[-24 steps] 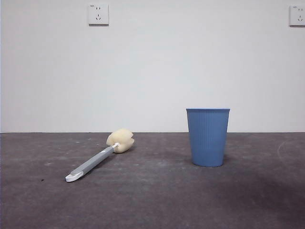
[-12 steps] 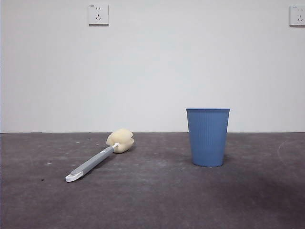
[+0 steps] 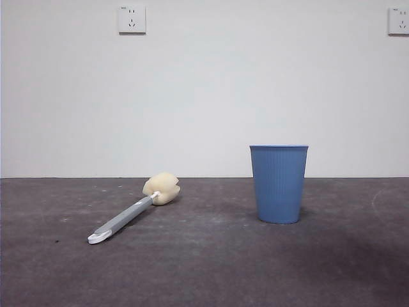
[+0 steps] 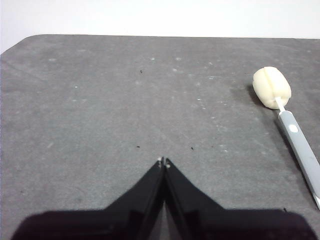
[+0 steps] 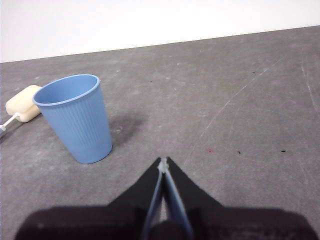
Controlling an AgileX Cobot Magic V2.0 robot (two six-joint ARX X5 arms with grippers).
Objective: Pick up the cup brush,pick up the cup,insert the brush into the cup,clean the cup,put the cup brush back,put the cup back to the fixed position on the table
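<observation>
The cup brush (image 3: pixel 131 213) lies flat on the worktop (image 3: pixel 204 268), well apart from the upright cup (image 3: pixel 278 183). The left gripper (image 4: pixel 163 162) and right gripper (image 5: pixel 163 162) hover above the worktop, jaws together, holding nothing.

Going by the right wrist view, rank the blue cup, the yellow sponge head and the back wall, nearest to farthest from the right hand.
1. Blue ribbed plastic cup, upright on the table.
2. Pale yellow sponge head of the brush, just behind the cup.
3. White back wall, beyond the table's far edge.

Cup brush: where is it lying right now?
In the front view, the cup brush lies flat on the table, left of the upright cup and apart from it.
</observation>
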